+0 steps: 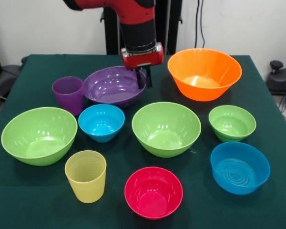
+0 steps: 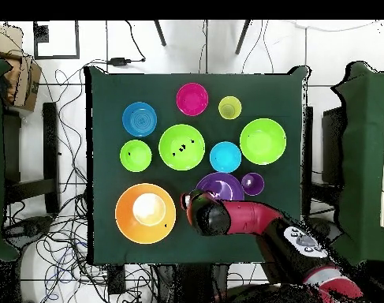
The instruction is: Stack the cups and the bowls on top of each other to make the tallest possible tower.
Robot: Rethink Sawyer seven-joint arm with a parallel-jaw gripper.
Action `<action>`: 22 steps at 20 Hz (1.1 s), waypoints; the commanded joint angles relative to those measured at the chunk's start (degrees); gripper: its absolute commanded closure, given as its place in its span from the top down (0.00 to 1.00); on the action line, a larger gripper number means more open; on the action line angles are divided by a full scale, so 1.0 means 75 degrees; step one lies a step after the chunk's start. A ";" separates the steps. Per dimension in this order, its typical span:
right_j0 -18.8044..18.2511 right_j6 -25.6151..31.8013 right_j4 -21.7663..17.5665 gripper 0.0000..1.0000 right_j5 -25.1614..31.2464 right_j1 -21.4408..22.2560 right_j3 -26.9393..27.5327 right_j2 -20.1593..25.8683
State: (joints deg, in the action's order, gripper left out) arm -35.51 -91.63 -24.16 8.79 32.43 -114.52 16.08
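My gripper (image 1: 144,80) hangs at the right rim of the shallow purple bowl (image 1: 112,86) (image 2: 218,186), one finger inside the rim and one outside, closed on it. The bowl rests on the cloth. The large orange bowl (image 1: 205,74) (image 2: 145,213) stands to its right. The purple cup (image 1: 68,94) stands just left of the purple bowl. The ribbed yellow cup (image 1: 86,175) and a pink-red bowl (image 1: 153,192) are at the front. Three green bowls (image 1: 39,135) (image 1: 166,128) (image 1: 232,122) and two blue bowls (image 1: 101,122) (image 1: 239,167) fill the middle. No tower shows; all stand singly.
The green cloth table (image 1: 28,210) carries everything. In the overhead view the red arm (image 2: 250,217) reaches in over the table's lower edge. Chairs and cables lie around the table.
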 commanded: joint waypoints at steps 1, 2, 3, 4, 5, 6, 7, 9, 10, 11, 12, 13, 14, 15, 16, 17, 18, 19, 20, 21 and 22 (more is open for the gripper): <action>0.0352 -0.0452 0.0258 0.00 0.1189 0.1318 -0.0380 0.0500; 0.0349 -0.0425 0.0299 0.00 0.1289 0.1428 -0.0414 0.0529; 0.0375 -0.0397 0.0355 0.00 0.1414 0.1508 -0.0366 0.0546; 0.0379 -0.0390 0.0367 0.00 0.1447 0.1550 -0.0375 0.0551; 0.0377 -0.0390 0.0351 0.00 0.1436 0.1553 -0.0381 0.0539; 0.0374 -0.0396 0.0341 0.00 0.1437 0.1562 -0.0387 0.0547; 0.0380 -0.0388 0.0350 0.00 0.1481 0.1558 -0.0345 0.0558; 0.0383 -0.0403 0.0331 0.00 0.1499 0.1560 -0.0325 0.0573; 0.0392 -0.0416 0.0321 0.00 0.1506 0.1579 -0.0328 0.0572; 0.0403 -0.0424 0.0325 0.00 0.1538 0.1597 -0.0321 0.0577; 0.0424 -0.0437 0.0346 0.00 0.1591 0.1677 -0.0346 0.0576; 0.0438 -0.0438 0.0385 0.00 0.1680 0.1791 -0.0384 0.0582; 0.0436 -0.0429 0.0450 0.00 0.1800 0.1938 -0.0458 0.0612; 0.0455 -0.0433 0.0517 0.00 0.1918 0.2117 -0.0537 0.0620; 0.0486 -0.0445 0.0595 0.00 0.2041 0.2297 -0.0613 0.0626; 0.0529 -0.0466 0.0656 0.00 0.2135 0.2465 -0.0672 0.0610; 0.0571 -0.0487 0.0718 0.00 0.2229 0.2634 -0.0732 0.0594; 0.0619 -0.0516 0.0771 0.00 0.2301 0.2752 -0.0761 0.0566; 0.0660 -0.0532 0.0827 0.00 0.2367 0.2859 -0.0801 0.0548; 0.0700 -0.0541 0.0900 0.00 0.2456 0.2965 -0.0827 0.0532; 0.0757 -0.0580 0.0948 0.00 0.2492 0.3068 -0.0866 0.0487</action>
State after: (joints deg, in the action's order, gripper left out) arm -32.91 -91.63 -20.05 19.68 49.72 -117.36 16.26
